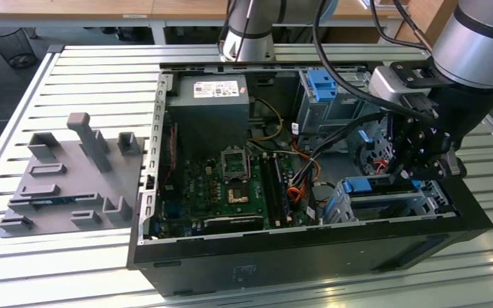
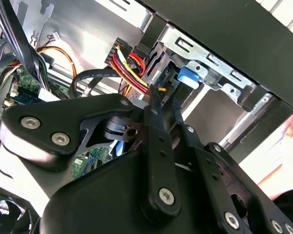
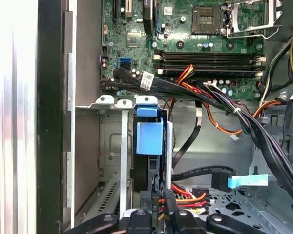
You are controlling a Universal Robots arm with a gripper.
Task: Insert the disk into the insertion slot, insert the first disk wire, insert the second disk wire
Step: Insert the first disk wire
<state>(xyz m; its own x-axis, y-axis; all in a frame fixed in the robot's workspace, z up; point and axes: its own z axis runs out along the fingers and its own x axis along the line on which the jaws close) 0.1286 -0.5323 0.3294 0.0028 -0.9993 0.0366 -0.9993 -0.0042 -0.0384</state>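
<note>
Step 1 looked done imo: the disk (image 1: pixel 371 186) already sat in the slot (image 1: pixel 405 206), low in the front corner of the open PC case (image 1: pixel 272 260), on the exterior view's right. Its blue frame showed betw. the cage walls. The tool (image 1: pixel 418 172) hung right over that cage, inside the case.

In the second wrist view the tool (image 2: pixel 155 96) was slightly open at the end of the coloured wires (image 2: pixel 132 66) (red/yellow/black), w/ its tips just beside the disk's blue tab (image 2: pixel 188 75). In the first wrist view the same wires (image 3: pixel 188 194) ran in at the tool (image 3: pixel 161 207), right behind the disk (image 3: pixel 150 139) in the slot (image 3: pixel 110 156).

Step in hand: prob. the first disk wire, i.e. plug going into the disk's back edge. Couldn't tell if the plug was touching the socket or seated, as the tips hid the contact. A black cable w/ a blue tab (image 3: pixel 248 181) lay loose nearby, unplugged, so the second wire looked not yet done.

What the move called for, my guess: plug squared to the socket and a short straight push w/ no sideways drag. Other cables crowded close and could snag.

A grey fixture block (image 1: pixel 67 186) sat on the tabletop (image 1: pixel 84 70) beside the case.
</note>
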